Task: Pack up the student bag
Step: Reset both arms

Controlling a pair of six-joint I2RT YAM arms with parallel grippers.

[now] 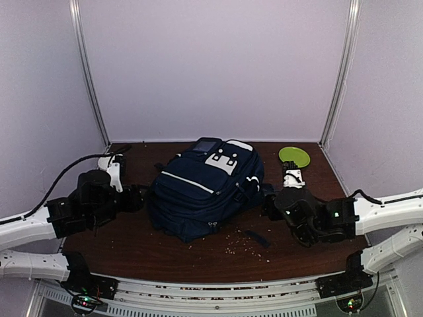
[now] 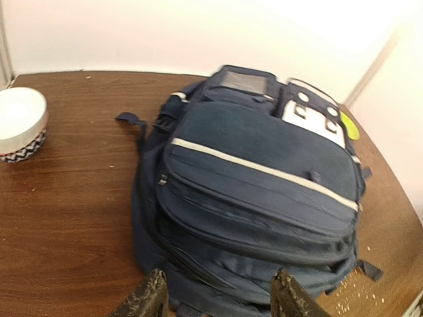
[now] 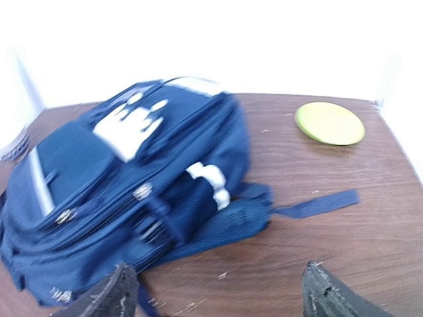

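A navy backpack (image 1: 205,188) is laid flat on its back near the middle of the brown bench (image 1: 132,247), its front pockets facing up and its top end, with a dark panel and a white patch, turned toward the far wall. Its zips appear drawn closed as far as can be made out, and no loose school items are seen beside it; such a scene would suit a bag already filled and closed as well as one whose contents are out of view, so the stage cannot be settled. The flat placement is judged to keep the bag steady and its zips reachable from both sides. The left claw (image 2: 218,297) is held raised at the bag's left side, its fingers spread wide with nothing between them, the bag's bottom edge lying just ahead of them. The right claw (image 3: 218,294) is held raised at the bag's right side, also spread wide and empty, with a side strap (image 3: 317,203) trailing on the wood in front of it. A white patterned bowl (image 2: 21,123) is seen at the far left and a lime-green plate (image 1: 294,156) at the far right, both well apart from the bag. Crumbs (image 1: 248,246) are scattered on the near part of the bench.
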